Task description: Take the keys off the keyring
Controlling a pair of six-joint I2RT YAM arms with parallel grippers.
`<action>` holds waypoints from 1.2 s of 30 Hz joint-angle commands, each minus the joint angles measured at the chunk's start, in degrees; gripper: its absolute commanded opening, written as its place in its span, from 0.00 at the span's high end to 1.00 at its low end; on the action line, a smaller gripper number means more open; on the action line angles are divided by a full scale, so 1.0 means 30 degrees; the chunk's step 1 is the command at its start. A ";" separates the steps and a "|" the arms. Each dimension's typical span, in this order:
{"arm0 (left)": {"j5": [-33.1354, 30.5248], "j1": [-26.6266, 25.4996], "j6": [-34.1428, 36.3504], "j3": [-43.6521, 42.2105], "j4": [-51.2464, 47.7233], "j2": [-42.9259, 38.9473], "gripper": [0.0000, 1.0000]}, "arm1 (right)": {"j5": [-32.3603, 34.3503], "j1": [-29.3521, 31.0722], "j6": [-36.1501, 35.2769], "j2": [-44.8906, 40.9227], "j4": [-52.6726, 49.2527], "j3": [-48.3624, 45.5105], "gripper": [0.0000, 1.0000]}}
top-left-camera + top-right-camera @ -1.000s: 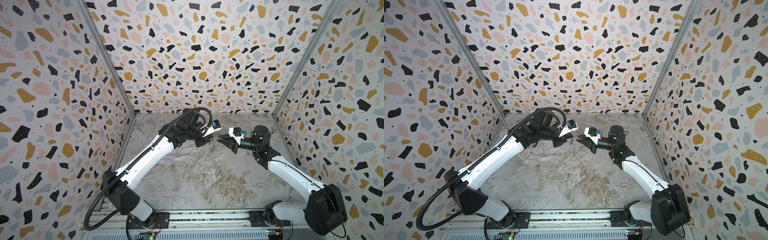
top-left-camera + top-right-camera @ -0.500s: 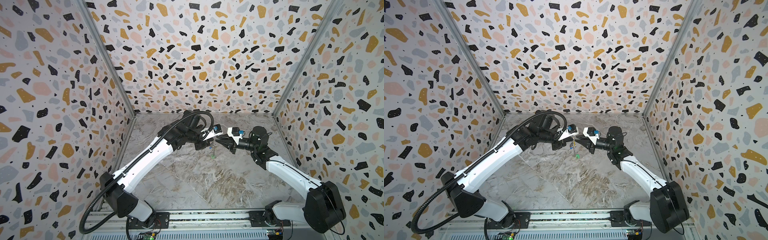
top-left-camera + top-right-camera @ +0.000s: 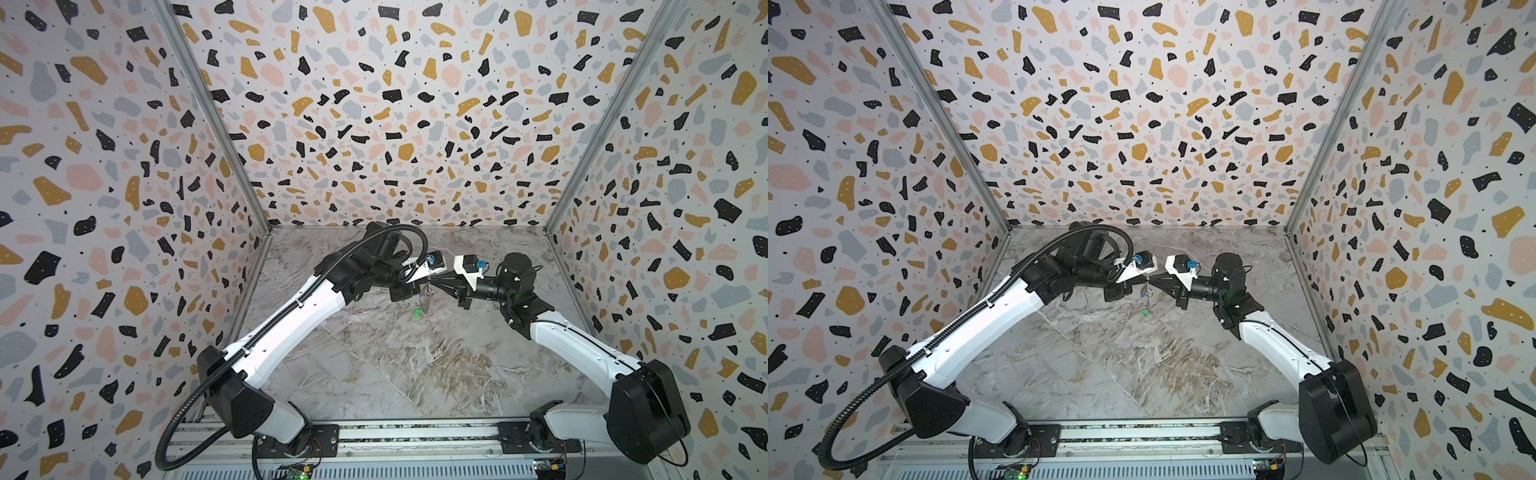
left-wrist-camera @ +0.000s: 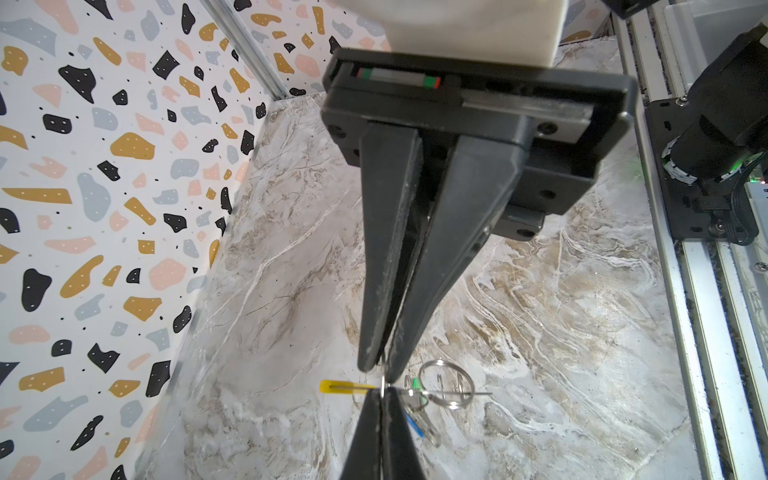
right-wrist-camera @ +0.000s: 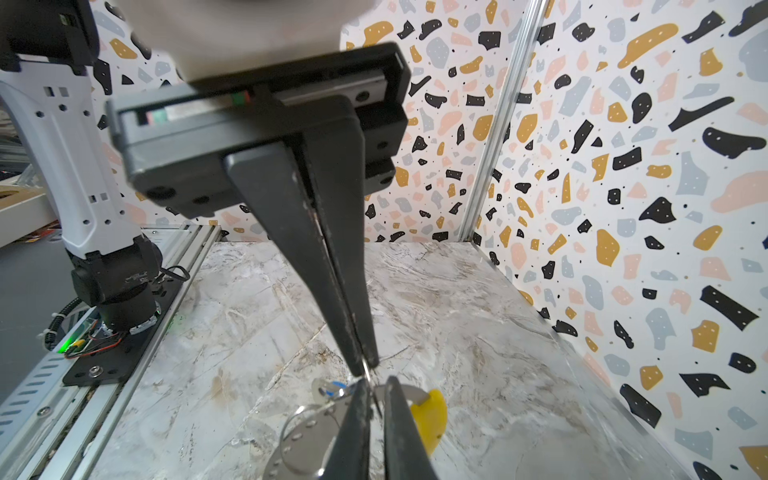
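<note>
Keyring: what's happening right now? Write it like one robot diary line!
left gripper: shut on keyring | right gripper: closing on keyring, tip to tip | keys: hanging from keyring, none off yet

Bright, even, diffuse light in all 4 views, approx from overhead. Shadows on the tabletop [image 3: 395, 374] are soft and faint. No harsh glare, only small glints on the keyring [image 4: 337, 386]. Top views are sharp w/ walls bowed at edges. Wrist views show fisheye stretch, nearest parts blurred, esp. keyring in right wrist view.
</note>
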 commanded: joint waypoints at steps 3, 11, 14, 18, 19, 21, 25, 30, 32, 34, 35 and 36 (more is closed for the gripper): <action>0.0554 -0.0154 0.0393 -0.0210 0.0512 -0.0371 1.00 | -0.1231 0.0083 0.0826 0.0376 0.1147 0.0000 0.99; 0.0908 0.1209 -0.2270 -0.3005 0.4798 -0.2231 0.65 | -0.1138 0.0047 0.3078 0.0158 0.5281 -0.1401 1.00; 0.3613 0.2459 -0.4873 -0.6048 0.9477 -0.3796 0.65 | -0.1191 0.0044 0.4260 0.0260 0.7443 -0.1982 1.00; 0.5426 0.2781 -0.6779 -0.8447 1.3242 -0.4663 0.65 | -0.1440 0.0047 0.5258 0.0511 0.9116 -0.2283 1.00; 0.5845 0.2777 -0.7041 -0.8660 1.3642 -0.4651 0.66 | -0.1475 0.0040 0.5457 0.0616 0.9438 -0.2296 1.00; 0.6554 0.2781 -0.7376 -0.9010 1.4207 -0.4591 0.67 | -0.1590 0.0002 0.5779 0.0738 1.0024 -0.2324 1.00; 0.7061 0.2781 -0.8193 -0.9888 1.5763 -0.4795 0.68 | -0.1684 -0.0004 0.6241 0.0953 1.0696 -0.2314 1.00; 0.7122 0.2783 -0.8426 -1.0228 1.6149 -0.4789 0.71 | -0.1881 -0.0041 0.7094 0.1174 1.2069 -0.2431 1.00; 0.7168 0.2781 -0.8456 -1.0246 1.6217 -0.4729 0.73 | -0.1911 -0.0042 0.7431 0.1212 1.2511 -0.2424 1.00; 0.7219 0.2781 -0.8561 -1.0310 1.6325 -0.4698 0.74 | -0.1984 -0.0044 0.7726 0.1354 1.2863 -0.2388 1.00; 0.7262 0.2796 -0.8566 -1.0346 1.6439 -0.4710 0.75 | -0.2014 -0.0042 0.7913 0.1409 1.3014 -0.2373 1.00; 0.7278 0.2782 -0.8595 -1.0356 1.6493 -0.4700 0.75 | -0.2062 -0.0043 0.8018 0.1451 1.3205 -0.2395 1.00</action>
